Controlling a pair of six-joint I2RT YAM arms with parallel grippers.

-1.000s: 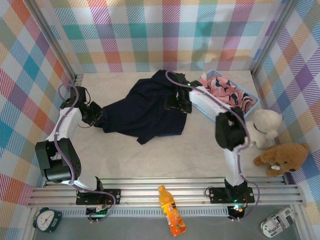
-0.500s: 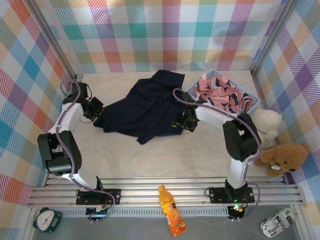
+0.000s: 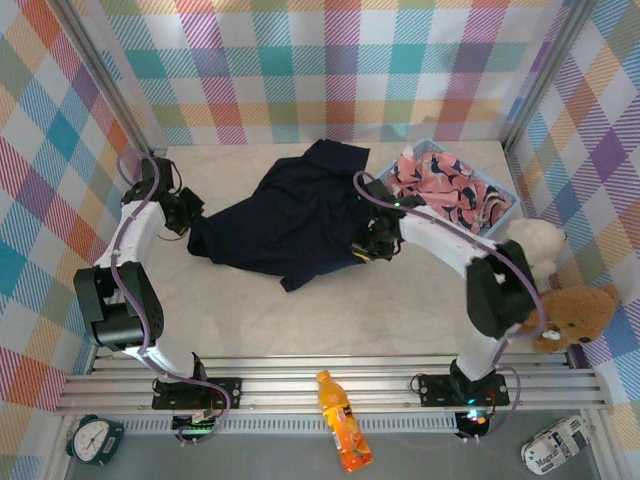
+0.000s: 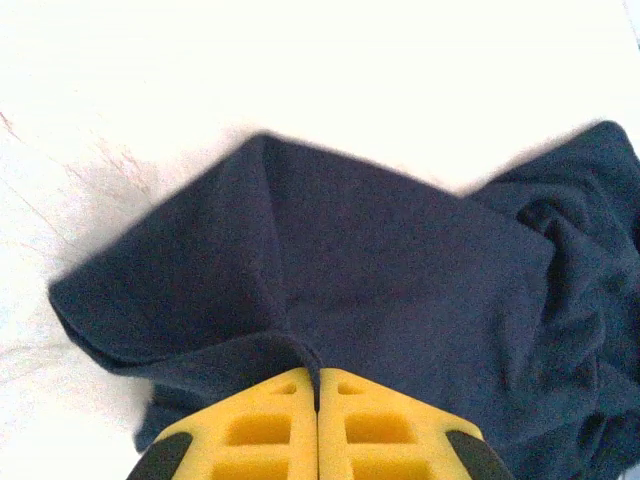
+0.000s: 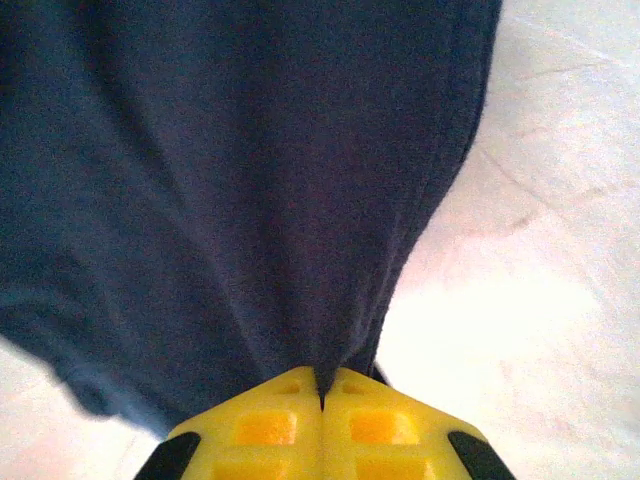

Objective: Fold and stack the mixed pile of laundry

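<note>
Right gripper (image 5: 320,388) had moved over from beside the basket (image 3: 497,180) and clamped shut on the trousers (image 3: 285,215), at the edge nearest the basket. Left gripper (image 4: 317,380) stayed pinched on the end farthest from it. Both ends held, so probably ready for spreading.
</note>
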